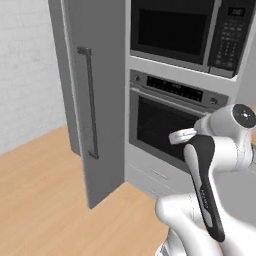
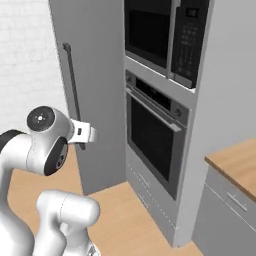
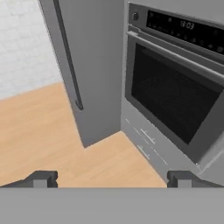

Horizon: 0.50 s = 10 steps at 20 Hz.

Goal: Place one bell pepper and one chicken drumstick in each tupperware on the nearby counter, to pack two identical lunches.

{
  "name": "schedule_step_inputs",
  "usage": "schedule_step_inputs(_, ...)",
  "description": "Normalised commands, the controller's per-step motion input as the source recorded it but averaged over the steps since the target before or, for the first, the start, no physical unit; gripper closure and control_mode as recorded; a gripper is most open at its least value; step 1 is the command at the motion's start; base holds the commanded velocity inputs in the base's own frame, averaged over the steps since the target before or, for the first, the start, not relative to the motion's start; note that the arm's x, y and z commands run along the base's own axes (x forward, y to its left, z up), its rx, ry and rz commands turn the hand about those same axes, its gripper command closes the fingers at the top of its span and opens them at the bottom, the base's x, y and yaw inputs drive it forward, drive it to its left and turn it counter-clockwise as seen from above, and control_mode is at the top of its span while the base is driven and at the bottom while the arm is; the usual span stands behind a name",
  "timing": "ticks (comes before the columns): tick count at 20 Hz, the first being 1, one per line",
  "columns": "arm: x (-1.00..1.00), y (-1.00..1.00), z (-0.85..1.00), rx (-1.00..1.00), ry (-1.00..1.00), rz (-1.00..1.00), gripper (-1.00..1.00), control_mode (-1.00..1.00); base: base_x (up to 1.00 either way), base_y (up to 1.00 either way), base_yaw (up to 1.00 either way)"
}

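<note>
Kitchen wall ahead of you: tall grey fridge (image 3: 92, 65) at 11 o'clock, oven (image 3: 175, 96) at 1 o'clock, counter (image 2: 237, 167) corner at 3. Gripper (image 3: 111, 179) jaws wide apart, holding nothing.

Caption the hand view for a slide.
Open gripper hangs empty over the wooden floor, facing a tall grey fridge door and built-in wall oven.

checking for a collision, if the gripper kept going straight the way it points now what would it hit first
Probably the wooden floor at the foot of the tall grey cabinet, left of the oven. The open gripper holds nothing; depth is unclear.
</note>
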Motion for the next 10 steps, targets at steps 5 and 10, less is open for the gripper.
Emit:
schedule_step_inputs(5,0.00,0.00,0.00,0.00,0.00,0.00,-1.00,1.00,0.50,1.00,0.16)
schedule_step_inputs(10,0.00,0.00,0.00,0.00,0.00,0.00,-1.00,1.00,0.21,0.97,0.50)
